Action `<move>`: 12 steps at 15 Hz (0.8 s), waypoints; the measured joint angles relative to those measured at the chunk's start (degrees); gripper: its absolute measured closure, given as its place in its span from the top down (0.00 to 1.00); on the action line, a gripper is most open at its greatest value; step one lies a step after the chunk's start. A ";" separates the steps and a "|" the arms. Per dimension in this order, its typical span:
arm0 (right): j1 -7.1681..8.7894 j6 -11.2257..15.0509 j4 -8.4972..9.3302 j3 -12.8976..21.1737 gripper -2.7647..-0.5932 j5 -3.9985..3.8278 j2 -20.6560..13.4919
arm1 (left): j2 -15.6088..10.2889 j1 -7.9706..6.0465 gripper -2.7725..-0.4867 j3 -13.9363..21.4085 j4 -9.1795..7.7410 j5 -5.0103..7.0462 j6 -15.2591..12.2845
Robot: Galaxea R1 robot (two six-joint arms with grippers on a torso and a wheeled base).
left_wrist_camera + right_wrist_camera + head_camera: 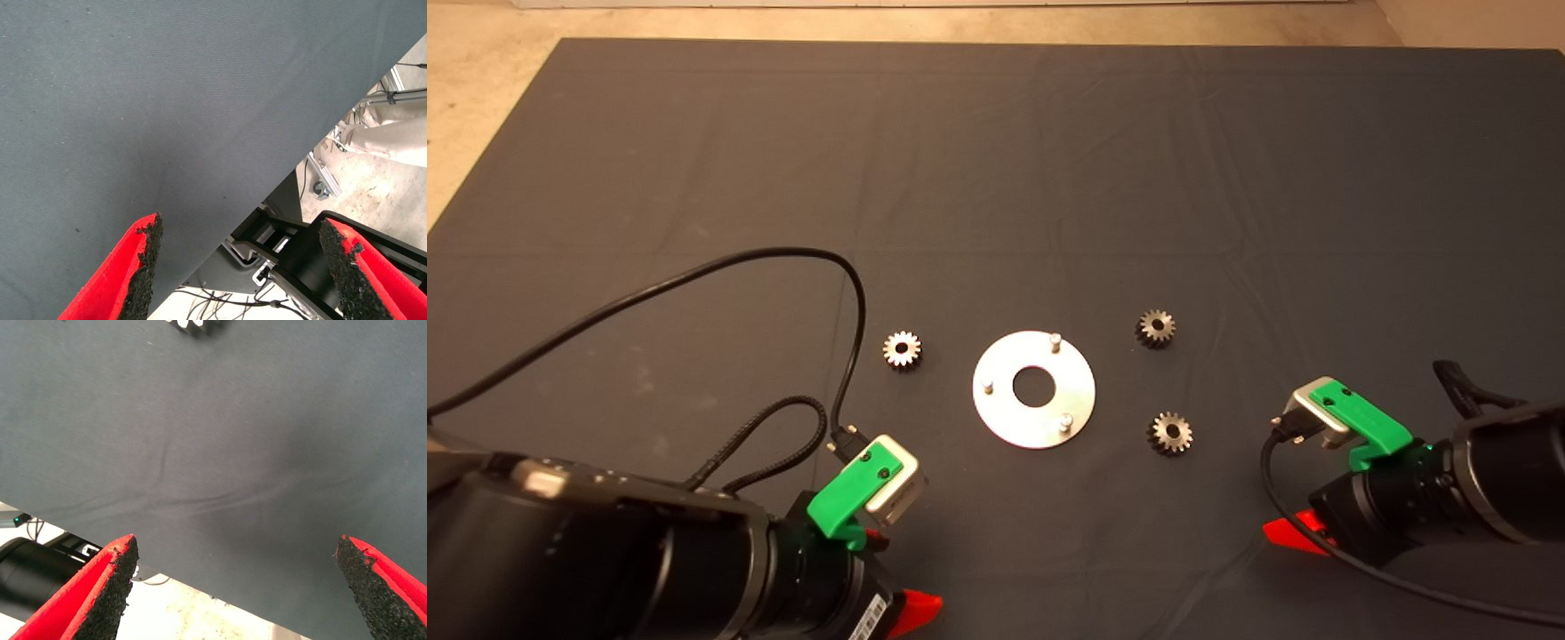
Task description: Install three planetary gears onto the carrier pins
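A shiny round metal disc [1007, 414] with a central hole lies on the dark mat, with three carrier pins [1055, 339] standing bare around it. Three planetary gears lie flat on the mat: one left of the disc [902, 348], one to its upper right [1156, 328] and one to its lower right [1171, 433]. My left gripper [912, 610] [243, 267] is open and empty over the mat's near edge, below and left of the disc. My right gripper [1286, 532] [240, 587] is open and empty, right of the lower-right gear, whose edge [193, 325] shows in the right wrist view.
The left arm's black cables [818, 267] loop over the mat close to the left gear. The mat's near edge [280, 187] runs between the left fingers, with frame parts and floor beyond. The mat has shallow creases [200, 500].
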 joint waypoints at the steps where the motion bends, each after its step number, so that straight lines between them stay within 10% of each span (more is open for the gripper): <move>1: 0.00 0.00 0.00 0.00 0.74 0.26 0.02 | -0.02 0.00 0.50 0.00 0.02 0.02 0.00; 9: 0.00 -0.20 -0.02 0.00 0.74 1.14 0.02 | -0.17 -0.02 0.50 0.00 0.02 0.52 0.74; 12: 0.00 -0.28 -0.01 0.00 0.74 1.31 0.02 | -0.27 -0.06 0.50 0.00 0.00 2.50 2.21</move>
